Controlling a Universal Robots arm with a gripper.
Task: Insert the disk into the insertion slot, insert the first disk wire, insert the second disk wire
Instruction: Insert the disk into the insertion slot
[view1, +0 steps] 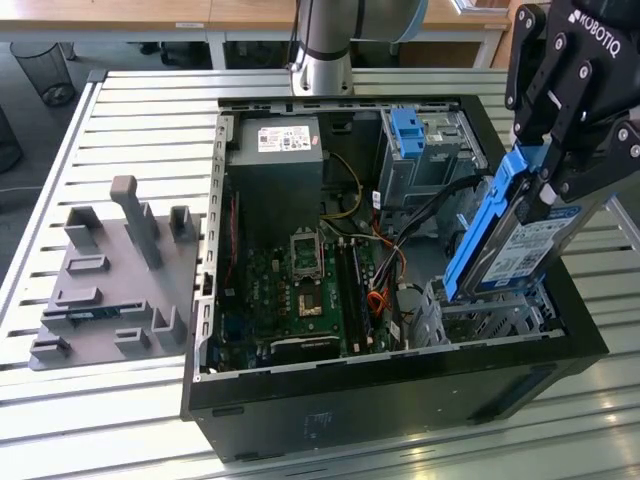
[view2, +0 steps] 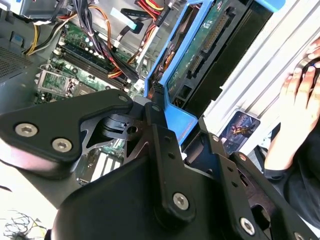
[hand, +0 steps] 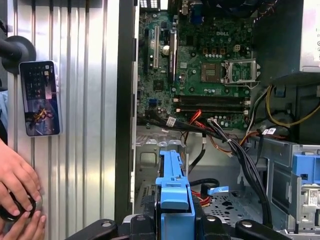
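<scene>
My gripper (view1: 547, 188) is shut on the disk (view1: 525, 250), a drive with a white-and-blue label in a bright blue caddy. In the exterior view the disk hangs steeply tilted at the case's right side. Its lower end sits at the top of the insertion slot (view1: 490, 318), a low silver perforated cage in the near right corner. The second wrist view shows my black fingers (view2: 160, 130) clamping the caddy's blue end, with the disk's green underside (view2: 200, 55) beyond. In the first wrist view the caddy edge (hand: 174, 185) points into the cage (hand: 150, 155). Loose cables, one with a blue connector (hand: 218, 190), lie beside it.
A taller grey cage with a blue-fronted caddy (view1: 410, 135) stands at the case's far right. The motherboard (view1: 300, 290) and power supply (view1: 275, 150) fill the case's left. A grey fixture plate (view1: 110, 290) lies outside. A person's hand (hand: 17, 185) and a phone (hand: 40, 97) rest on the slatted table.
</scene>
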